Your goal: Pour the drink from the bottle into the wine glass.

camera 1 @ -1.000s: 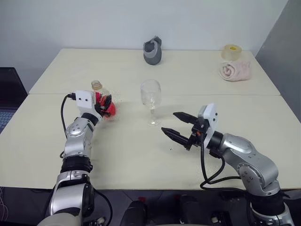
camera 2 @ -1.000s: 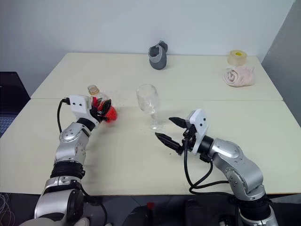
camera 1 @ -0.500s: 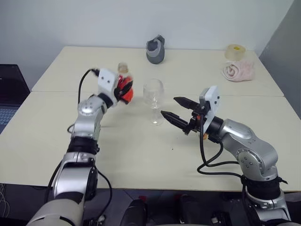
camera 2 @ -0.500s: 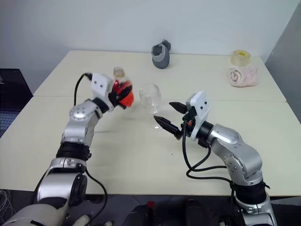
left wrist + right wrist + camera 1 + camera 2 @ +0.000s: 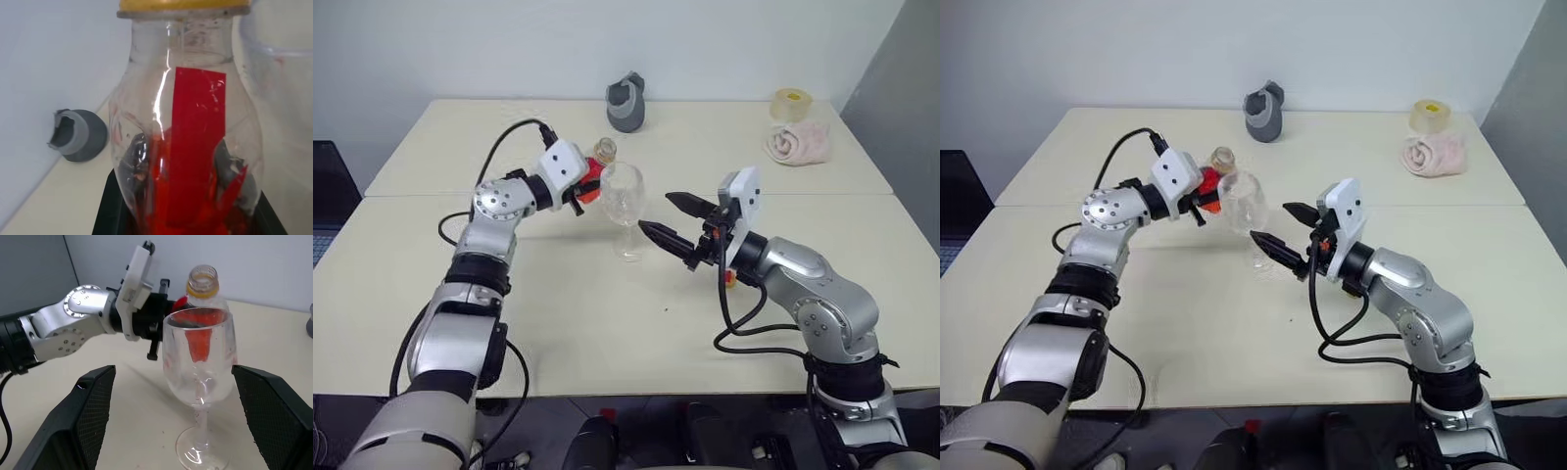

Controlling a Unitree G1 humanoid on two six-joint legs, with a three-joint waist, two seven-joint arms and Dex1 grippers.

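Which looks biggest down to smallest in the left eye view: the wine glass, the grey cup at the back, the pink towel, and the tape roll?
1. wine glass, nearest the camera, which flatters it
2. pink towel
3. grey cup, close to the towel, so unsure
4. tape roll

- My two head views look forward and down from above the table (image 5: 607, 323); they share nearly all of it, offset slightly sideways.
- My left wrist view sits very close behind the bottle (image 5: 188, 142), looking past it to the grey holder (image 5: 78, 134) by the wall.
- My right wrist view faces the wine glass (image 5: 199, 362) at close range, with the left gripper (image 5: 156, 328) beyond; both head views take in this same middle area.
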